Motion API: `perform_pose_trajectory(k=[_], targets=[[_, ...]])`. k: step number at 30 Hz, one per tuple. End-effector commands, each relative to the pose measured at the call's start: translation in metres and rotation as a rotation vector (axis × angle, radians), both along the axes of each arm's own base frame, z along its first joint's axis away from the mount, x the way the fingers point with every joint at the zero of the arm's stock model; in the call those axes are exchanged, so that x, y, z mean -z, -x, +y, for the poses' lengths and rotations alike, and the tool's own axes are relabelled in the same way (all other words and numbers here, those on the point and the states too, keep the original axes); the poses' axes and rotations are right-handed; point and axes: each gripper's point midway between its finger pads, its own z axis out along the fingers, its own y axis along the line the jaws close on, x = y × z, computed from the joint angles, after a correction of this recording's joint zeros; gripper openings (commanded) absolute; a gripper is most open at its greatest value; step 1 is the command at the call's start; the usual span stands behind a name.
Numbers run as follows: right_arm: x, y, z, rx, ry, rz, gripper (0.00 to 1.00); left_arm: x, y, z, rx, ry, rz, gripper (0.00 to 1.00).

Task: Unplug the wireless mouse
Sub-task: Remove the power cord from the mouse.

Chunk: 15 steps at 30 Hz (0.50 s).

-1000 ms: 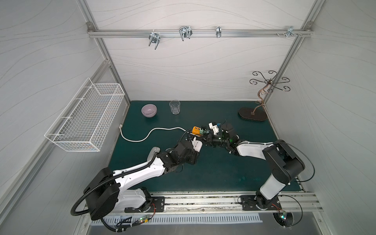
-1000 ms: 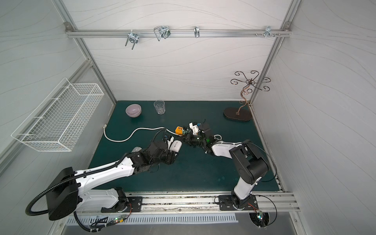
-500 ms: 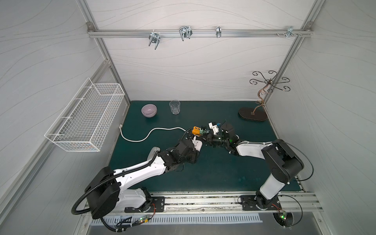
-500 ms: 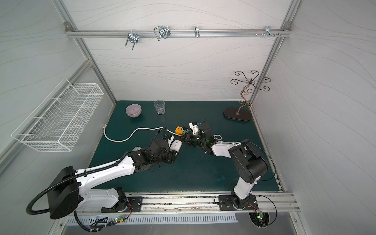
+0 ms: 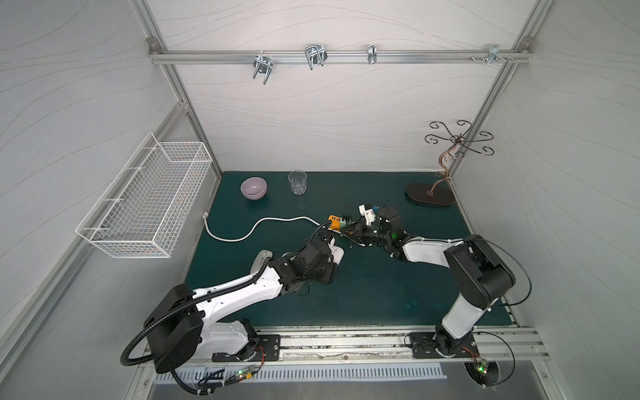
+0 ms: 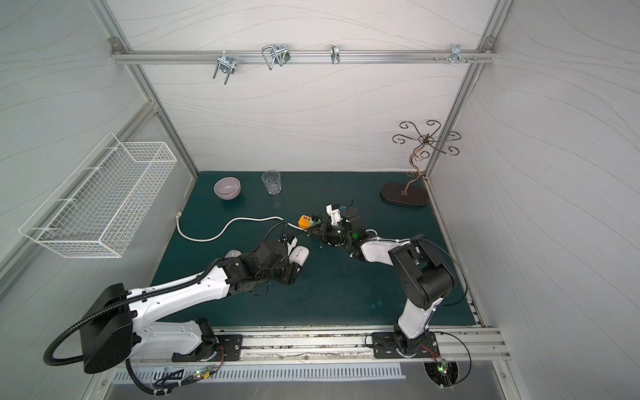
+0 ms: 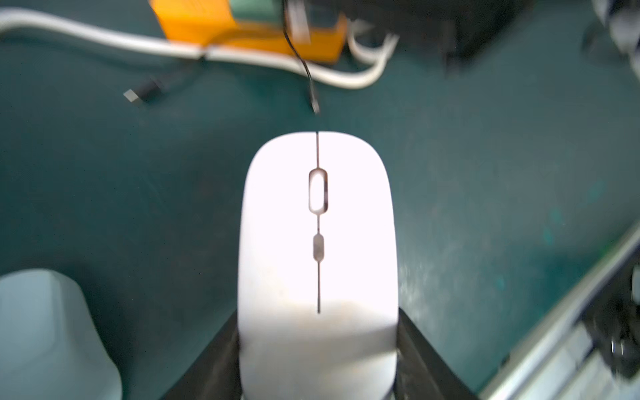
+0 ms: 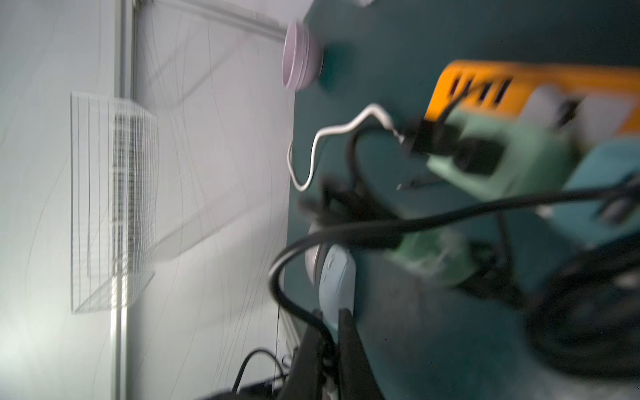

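Top view, left to right: one white wire-mesh basket (image 5: pixel 145 197) on the wall, one glossy lilac bowl (image 5: pixel 254 188), one grey mouse (image 5: pixel 262 259) partly behind the arm, and one clear glass tumbler (image 5: pixel 297 182). One white cord (image 5: pixel 256 228) runs to one boxy orange power strip (image 5: pixel 334 221). The left gripper (image 7: pixel 317 330) grasps the smooth oval white mouse (image 7: pixel 317 242) by its sides above the matte green counter (image 5: pixel 381 294). The plug tip (image 7: pixel 314 104) sits just off its nose, not touching. The right gripper (image 8: pixel 327 332) is clenched on the thin black cable (image 8: pixel 450 212). One curly metal stand (image 5: pixel 446 162) stands far right.
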Motion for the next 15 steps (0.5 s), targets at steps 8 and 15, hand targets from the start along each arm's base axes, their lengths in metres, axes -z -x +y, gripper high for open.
perform_pose_trajectory(k=[8, 15], targets=[[-0.004, -0.022, -0.010, 0.079, 0.004, -0.053, 0.00, -0.005, 0.009, 0.024, -0.010, -0.075, -0.024, 0.53], [-0.003, 0.000, 0.008, 0.013, 0.006, -0.044, 0.00, -0.017, -0.011, 0.033, -0.127, -0.073, -0.115, 0.55]])
